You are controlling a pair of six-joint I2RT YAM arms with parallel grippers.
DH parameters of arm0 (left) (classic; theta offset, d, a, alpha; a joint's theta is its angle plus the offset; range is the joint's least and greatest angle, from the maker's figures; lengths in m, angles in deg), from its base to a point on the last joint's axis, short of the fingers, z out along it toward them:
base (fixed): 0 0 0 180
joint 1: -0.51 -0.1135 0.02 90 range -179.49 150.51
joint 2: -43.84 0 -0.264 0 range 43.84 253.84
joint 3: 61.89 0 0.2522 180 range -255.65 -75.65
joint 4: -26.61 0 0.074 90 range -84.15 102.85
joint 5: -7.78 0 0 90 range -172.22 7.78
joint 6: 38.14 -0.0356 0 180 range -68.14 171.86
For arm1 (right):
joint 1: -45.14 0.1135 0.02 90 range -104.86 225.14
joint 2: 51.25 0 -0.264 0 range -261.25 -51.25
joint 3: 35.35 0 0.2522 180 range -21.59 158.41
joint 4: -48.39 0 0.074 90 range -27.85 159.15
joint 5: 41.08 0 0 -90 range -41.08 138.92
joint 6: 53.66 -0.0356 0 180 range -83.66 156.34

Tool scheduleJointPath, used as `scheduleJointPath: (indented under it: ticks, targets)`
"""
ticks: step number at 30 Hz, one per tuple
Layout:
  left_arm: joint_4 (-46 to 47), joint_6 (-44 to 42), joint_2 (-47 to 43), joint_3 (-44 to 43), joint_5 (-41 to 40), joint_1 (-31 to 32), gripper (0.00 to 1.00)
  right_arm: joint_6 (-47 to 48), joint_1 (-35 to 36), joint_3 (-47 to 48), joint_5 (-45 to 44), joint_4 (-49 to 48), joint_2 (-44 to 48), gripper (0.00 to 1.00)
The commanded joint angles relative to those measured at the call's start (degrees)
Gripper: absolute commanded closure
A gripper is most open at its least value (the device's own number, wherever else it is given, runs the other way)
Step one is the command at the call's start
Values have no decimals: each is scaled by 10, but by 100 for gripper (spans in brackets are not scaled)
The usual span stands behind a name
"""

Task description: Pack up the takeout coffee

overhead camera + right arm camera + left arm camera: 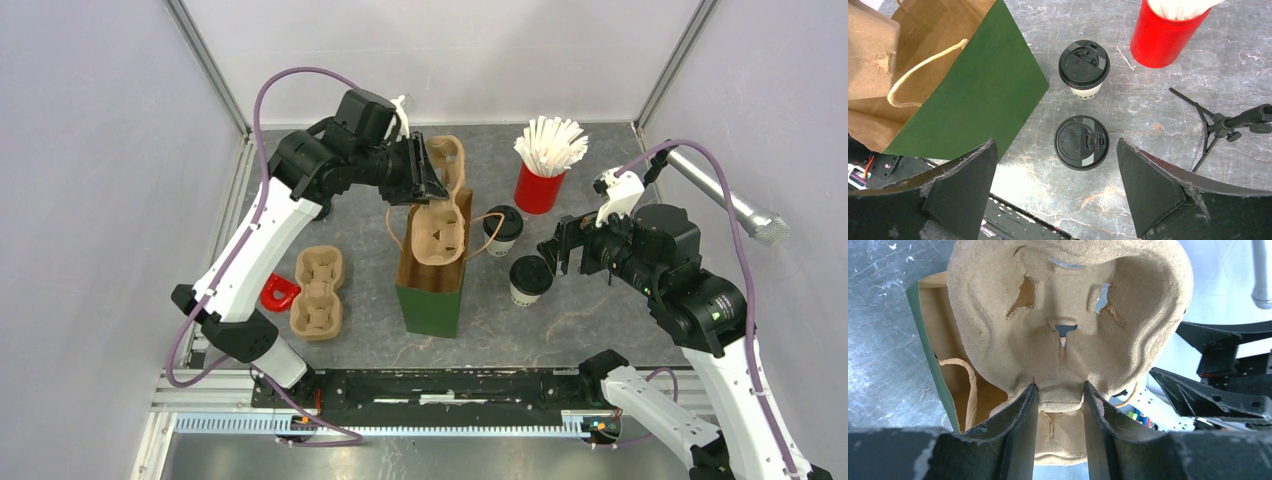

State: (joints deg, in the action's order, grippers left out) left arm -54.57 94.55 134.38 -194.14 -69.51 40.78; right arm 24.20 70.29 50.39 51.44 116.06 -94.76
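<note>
Top external view: grips brown pulp cup carrier (pixel 447 235) in left gripper (pixel 432 186) over green paper bag (pixel 430 310); hovers right gripper (pixel 554 256) wide open, empty, by two white black-lidded cups (pixel 502 228) (pixel 530 278).

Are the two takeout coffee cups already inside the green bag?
No: the near cup and the far cup, lids on, stand on the table beside the green bag.
</note>
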Motion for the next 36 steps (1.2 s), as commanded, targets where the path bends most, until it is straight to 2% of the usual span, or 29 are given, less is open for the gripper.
scheduleJointPath:
  ticks: [1,5,17,36]
  targets:
    - [-30,-38,31,-39,-17,6,73,6,2,6,-3,-8,2,4]
    - [-71,-55,61,-68,-36,15,74,1,3,5,-1,-11,1,4]
    - [-138,-62,71,-68,-57,24,74,13,2,4,-5,-11,-4,4]
    - [-124,-62,111,-46,-91,52,75,21,3,-3,-8,-13,4,3]
